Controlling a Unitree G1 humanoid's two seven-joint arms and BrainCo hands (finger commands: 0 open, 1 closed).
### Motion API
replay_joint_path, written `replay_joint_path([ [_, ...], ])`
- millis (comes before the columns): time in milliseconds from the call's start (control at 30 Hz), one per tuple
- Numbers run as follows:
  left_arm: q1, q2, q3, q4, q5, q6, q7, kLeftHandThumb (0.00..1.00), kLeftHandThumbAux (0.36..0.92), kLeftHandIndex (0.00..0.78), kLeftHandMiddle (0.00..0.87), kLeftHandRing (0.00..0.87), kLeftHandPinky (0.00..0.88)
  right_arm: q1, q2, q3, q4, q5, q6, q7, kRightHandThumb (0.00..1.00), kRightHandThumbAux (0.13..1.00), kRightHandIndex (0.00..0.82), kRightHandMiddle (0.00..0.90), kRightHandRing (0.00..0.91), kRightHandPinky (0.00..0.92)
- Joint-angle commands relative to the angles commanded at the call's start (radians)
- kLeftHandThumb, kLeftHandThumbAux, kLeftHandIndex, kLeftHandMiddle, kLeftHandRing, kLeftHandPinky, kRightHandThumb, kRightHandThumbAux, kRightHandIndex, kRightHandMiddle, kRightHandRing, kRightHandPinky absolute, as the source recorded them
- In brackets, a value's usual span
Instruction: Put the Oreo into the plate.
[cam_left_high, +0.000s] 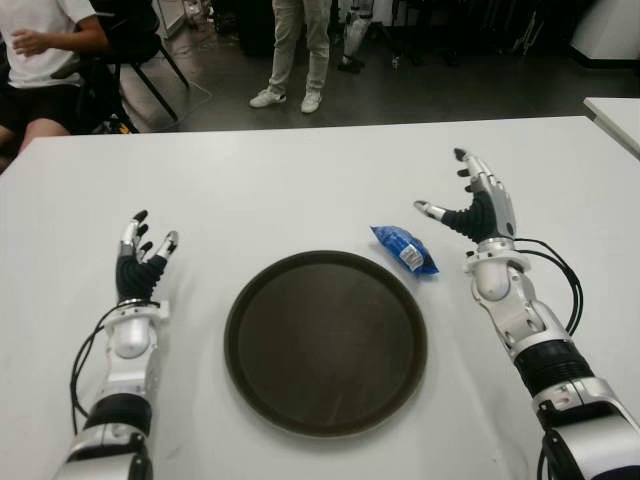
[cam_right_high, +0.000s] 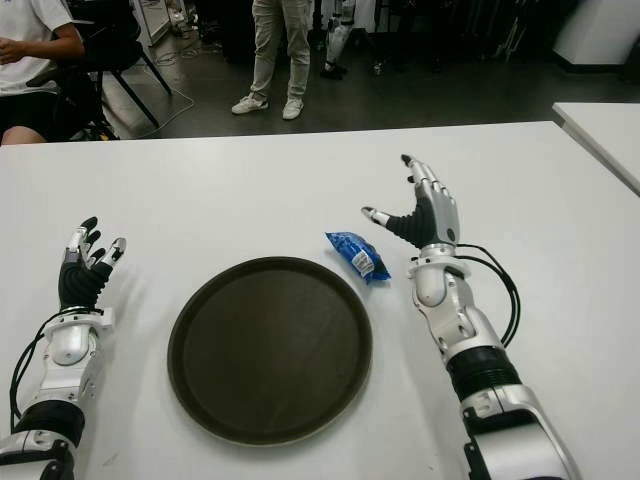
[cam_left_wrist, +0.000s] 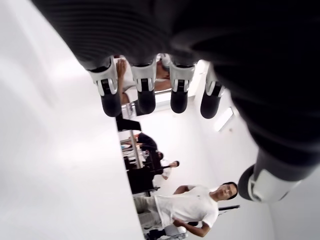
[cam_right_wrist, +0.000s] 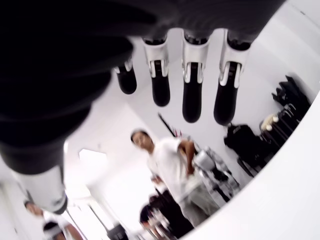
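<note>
Hovering spread beside the Oreo (cam_left_high: 404, 249), my right hand (cam_left_high: 478, 205) holds nothing; pack looks light, crinkly, slippery: pinch its middle.

The standing person (cam_left_high: 296, 50) is cut off above the waist by the frame's top (only legs and shoes show); print on the Oreo pack (cam_left_high: 404, 249) is too small to read.

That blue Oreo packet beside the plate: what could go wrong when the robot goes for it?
The Oreo packet lies flat on the smooth white table, so the open right hand beside it might push it away instead of gripping. It also sits right at the plate's rim, so the fingers could knock the plate. The left hand shows open on the plate's far side, likely no help.
</note>
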Motion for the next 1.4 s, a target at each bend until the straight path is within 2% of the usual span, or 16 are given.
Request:
replay_joint_path([
  [167, -0.003, -0.002, 0.001, 0.003, 0.0, 0.004, 0.005, 0.225, 0.605, 0.005, 0.018, 0.0, 0.0, -0.004, -0.007, 0.019, -0.026, -0.028, 0.068, 0.035, 0.087, 0.633, 0.054, 0.203, 0.242, 0.322],
  [400, -0.01, -0.009, 0.004, 0.011, -0.009, 0.008, 0.001, 0.25, 0.6, 0.01, 0.016, 0.0, 0.0, -0.016, -0.009, 0.045, -0.058, -0.059, 0.159, 0.086, 0.077, 0.623, 0.043, 0.131, 0.146, 0.179],
  [600, -0.019, -0.011, 0.002, 0.019, -0.002, 0.02, 0.016, 0.248, 0.603, 0.009, 0.014, 0.0, 0.0, -0.036, -0.011, 0.083, -0.066, -0.094, 0.216, 0.133, 0.068, 0.597, 0.041, 0.115, 0.117, 0.137],
  [833, -0.024, -0.013, -0.002, 0.022, 0.004, 0.03, 0.033, 0.251, 0.61, 0.007, 0.018, 0.0, 0.0, -0.056, -0.009, 0.121, -0.07, -0.138, 0.28, 0.174, 0.018, 0.557, 0.042, 0.132, 0.14, 0.17],
  [900, -0.024, -0.014, -0.002, 0.022, 0.003, 0.031, 0.033, 0.251, 0.611, 0.007, 0.019, 0.0, 0.0, -0.061, -0.013, 0.132, -0.071, -0.149, 0.294, 0.187, 0.007, 0.545, 0.039, 0.123, 0.128, 0.131],
  [1067, -0.026, -0.018, -0.001, 0.029, 0.002, 0.034, 0.04, 0.251, 0.608, 0.008, 0.021, 0.0, 0.0, -0.096, -0.018, 0.183, -0.071, -0.206, 0.365, 0.24, 0.001, 0.498, 0.04, 0.113, 0.115, 0.121],
  [1400, -0.023, -0.023, -0.004, 0.027, 0.004, 0.03, 0.045, 0.244, 0.607, 0.012, 0.015, 0.0, 0.0, -0.121, -0.009, 0.241, -0.113, -0.27, 0.453, 0.3, 0.0, 0.469, 0.063, 0.128, 0.129, 0.154],
])
